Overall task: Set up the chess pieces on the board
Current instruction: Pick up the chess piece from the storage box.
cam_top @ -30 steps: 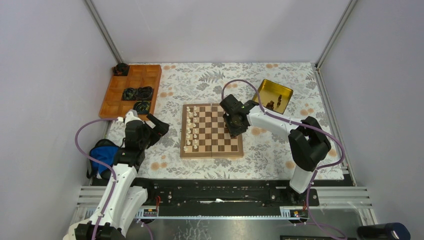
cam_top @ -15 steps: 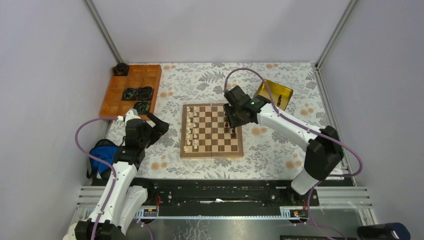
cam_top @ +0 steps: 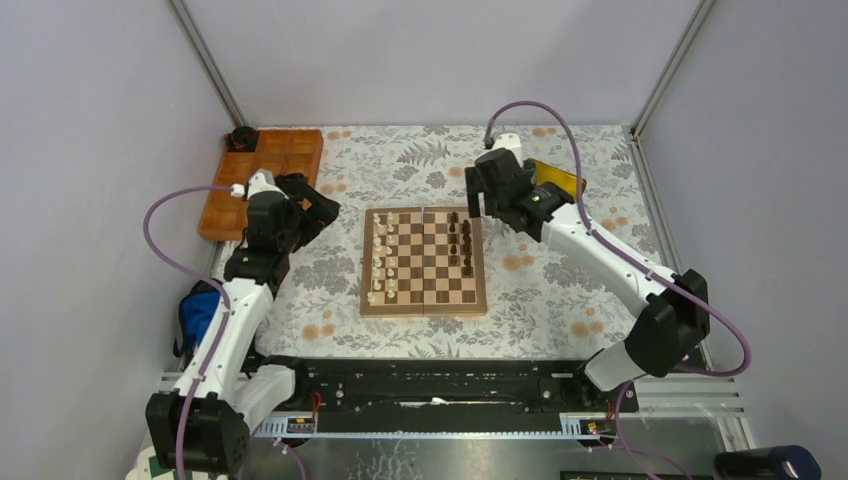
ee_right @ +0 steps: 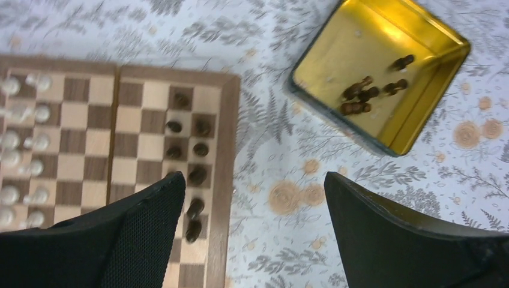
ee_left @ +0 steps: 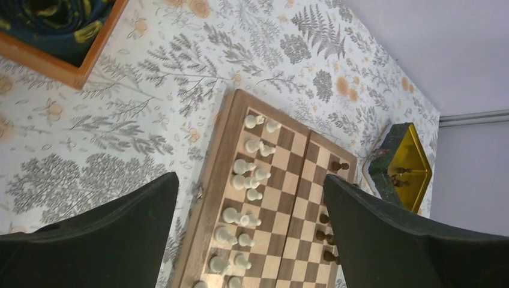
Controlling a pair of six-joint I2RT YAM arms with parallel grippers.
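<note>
I log left gripper: spread wide, empty, touching nothing; right gripper: spread wide, empty, hanging near the board.

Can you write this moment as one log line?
right end effector: open, empty, near tin | left end effector: open, empty | dark pieces: some on board, some in tin

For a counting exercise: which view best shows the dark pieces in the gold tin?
Right wrist view: the dark pieces lie plainly in the open gold tin. The left wrist view shows tiny specks; from the top, the right arm covers much of the tin.
</note>
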